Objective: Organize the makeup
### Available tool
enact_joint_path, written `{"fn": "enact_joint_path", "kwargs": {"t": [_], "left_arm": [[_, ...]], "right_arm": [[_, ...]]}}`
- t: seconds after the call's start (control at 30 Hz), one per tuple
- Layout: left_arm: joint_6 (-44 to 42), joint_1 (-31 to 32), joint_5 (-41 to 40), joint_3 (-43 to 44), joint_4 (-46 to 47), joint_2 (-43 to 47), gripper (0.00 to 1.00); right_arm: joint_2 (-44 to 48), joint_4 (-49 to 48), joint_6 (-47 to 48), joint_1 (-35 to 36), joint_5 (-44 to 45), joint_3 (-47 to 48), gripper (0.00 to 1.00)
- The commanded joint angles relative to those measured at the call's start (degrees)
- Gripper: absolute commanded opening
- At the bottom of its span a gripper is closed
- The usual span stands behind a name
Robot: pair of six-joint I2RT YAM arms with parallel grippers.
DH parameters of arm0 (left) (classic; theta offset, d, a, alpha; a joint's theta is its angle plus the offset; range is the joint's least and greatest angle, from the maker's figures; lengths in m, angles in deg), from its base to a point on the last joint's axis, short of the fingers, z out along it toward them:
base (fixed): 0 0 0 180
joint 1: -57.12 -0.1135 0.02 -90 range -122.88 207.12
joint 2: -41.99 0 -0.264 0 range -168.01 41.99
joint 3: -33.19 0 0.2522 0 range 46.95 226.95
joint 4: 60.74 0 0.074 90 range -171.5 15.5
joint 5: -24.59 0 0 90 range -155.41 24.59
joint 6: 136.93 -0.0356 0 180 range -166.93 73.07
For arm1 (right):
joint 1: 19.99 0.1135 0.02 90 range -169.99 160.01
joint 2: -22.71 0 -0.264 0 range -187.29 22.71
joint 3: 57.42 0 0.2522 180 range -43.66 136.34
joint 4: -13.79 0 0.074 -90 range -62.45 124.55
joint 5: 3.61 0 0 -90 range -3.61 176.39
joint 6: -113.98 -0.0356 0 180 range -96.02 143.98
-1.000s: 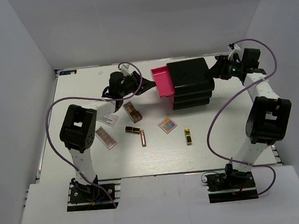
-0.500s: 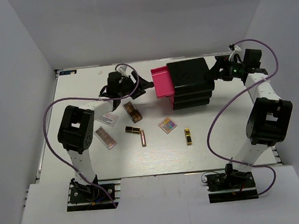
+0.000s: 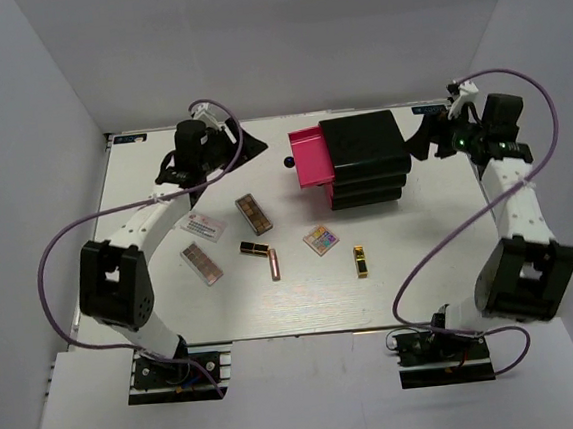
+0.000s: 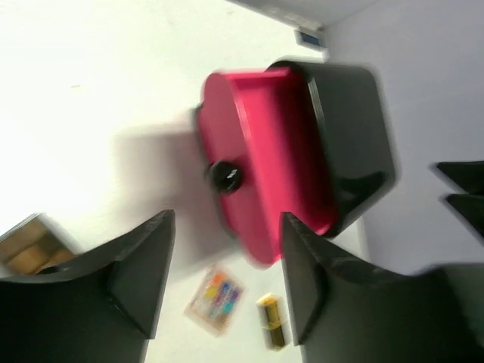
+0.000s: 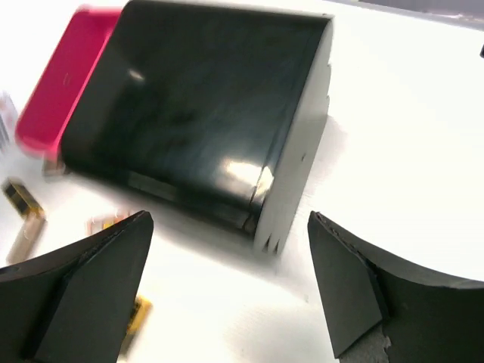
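Observation:
The makeup lies on the white table in front of the drawer box (image 3: 362, 158). There are two long brown palettes (image 3: 255, 213) (image 3: 201, 263), a square pastel palette (image 3: 320, 240), a black-gold lipstick (image 3: 254, 247), a copper lipstick (image 3: 274, 265) and a gold lipstick (image 3: 360, 260). My left gripper (image 3: 248, 146) is open and empty, left of the pulled-out top pink drawer (image 3: 312, 157). In the left wrist view the gripper (image 4: 227, 302) faces the drawer (image 4: 272, 151) and its knob (image 4: 225, 175). My right gripper (image 3: 423, 140) is open and empty at the box's right side; in the right wrist view the gripper (image 5: 227, 302) faces the box (image 5: 204, 113).
A white card (image 3: 202, 225) lies left of the upper palette. The box's lower drawers are shut. The table's far edge (image 3: 258, 123) meets the back wall close behind both grippers. The pastel palette (image 4: 215, 295) and gold lipstick (image 4: 272, 321) show blurred between my left fingers.
My left arm has swung back to the left, away from the pink drawer's knob. My right arm has drawn back to the right of the box. The drawer stays pulled out.

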Motion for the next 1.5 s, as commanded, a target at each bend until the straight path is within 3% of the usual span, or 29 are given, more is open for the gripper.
{"fn": "enact_joint_path", "kwargs": {"t": [0.0,0.03,0.1,0.17,0.23,0.27,0.4,0.47,0.6,0.77,0.87,1.03,1.23,1.47], "left_arm": [[-9.66,-0.11,-5.52,-3.66,-10.43,10.50,0.65],[-12.29,-0.11,-6.23,-6.89,-11.32,12.80,0.51],[-14.68,-0.11,-7.90,-10.60,-12.90,17.37,0.39],[-17.40,-0.11,-8.34,-15.59,-14.05,24.32,0.33],[-20.47,-0.11,-8.70,-18.33,-15.45,30.01,0.33],[-21.10,-0.11,-8.78,-21.04,-15.89,31.70,0.42],[-23.04,-0.11,-8.79,-27.21,-14.85,38.13,0.74],[-23.48,-0.11,-8.17,-28.71,-14.49,40.50,0.81],[-24.88,-0.11,-8.17,-29.68,-16.16,41.92,0.85],[-24.62,-0.11,-8.52,-30.04,-17.13,42.36,0.87],[-24.71,-0.11,-9.75,-30.21,-17.39,43.06,0.88],[-24.80,-0.11,-10.72,-30.48,-17.92,44.02,0.88],[-24.71,-0.11,-10.37,-30.21,-18.27,43.15,0.88],[-24.80,-0.11,-10.19,-30.39,-18.09,43.59,0.89]], "right_arm": [[12.45,-2.02,11.42,0.10,-0.95,-6.72,0.89],[15.03,-1.77,13.99,0.10,-2.79,-9.87,0.89],[21.60,-0.28,19.78,0.28,-8.48,-12.69,0.89],[24.89,3.23,23.93,0.89,-13.07,-15.08,0.89],[27.97,10.78,28.84,1.77,-17.56,-17.45,0.87],[29.37,14.29,30.09,4.03,-18.36,-19.64,0.82],[32.54,13.10,28.96,10.80,-13.21,-26.41,0.56],[32.72,12.39,27.21,15.64,-9.95,-30.46,0.46],[31.14,10.81,22.91,26.95,1.01,-34.68,0.42],[23.17,6.59,15.97,35.42,14.31,-35.66,0.42],[19.81,4.49,12.62,38.51,21.34,-35.57,0.51],[18.57,2.19,9.19,39.83,26.28,-36.36,0.75],[14.98,0.52,5.67,40.18,32.08,-35.83,0.79],[10.14,0.52,3.82,40.36,31.99,-34.16,0.78]]}}
